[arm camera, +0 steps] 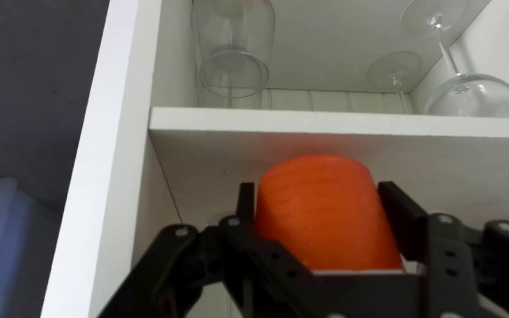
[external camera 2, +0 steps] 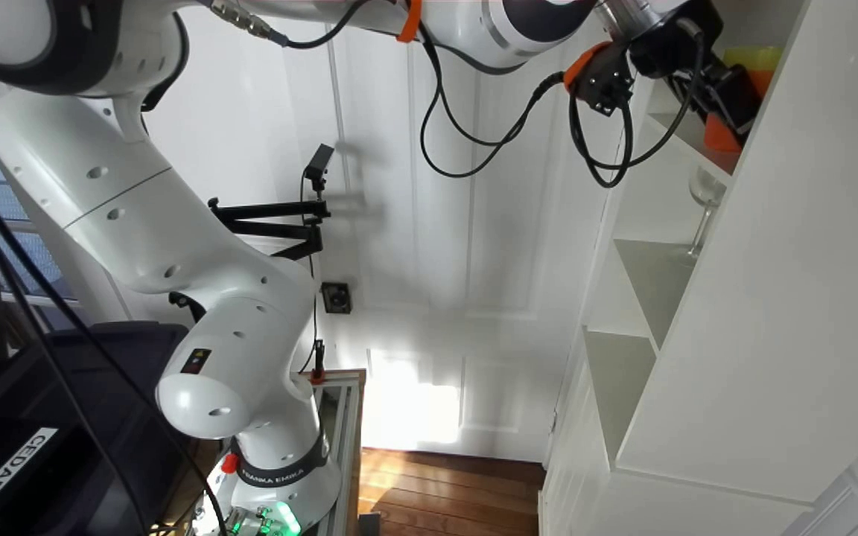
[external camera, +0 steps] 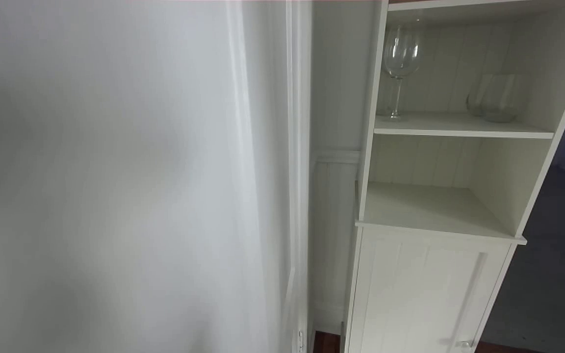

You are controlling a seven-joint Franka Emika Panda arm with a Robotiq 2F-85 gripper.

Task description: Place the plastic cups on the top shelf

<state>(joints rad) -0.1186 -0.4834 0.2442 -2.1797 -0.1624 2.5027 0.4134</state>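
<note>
Within the end effector (arm camera: 317,191) sits an orange cup (arm camera: 325,221), clasped from both sides.

A white cabinet shelf (external camera: 464,133) carries upright wine glasses (external camera: 402,58) near one side wall (arm camera: 506,39) and clear tumblers (external camera: 500,100) near the opposite one, well apart. At the top shelf (arm camera: 334,123) above is an orange cup (arm camera: 325,216); I cannot tell whether it touches.
</note>
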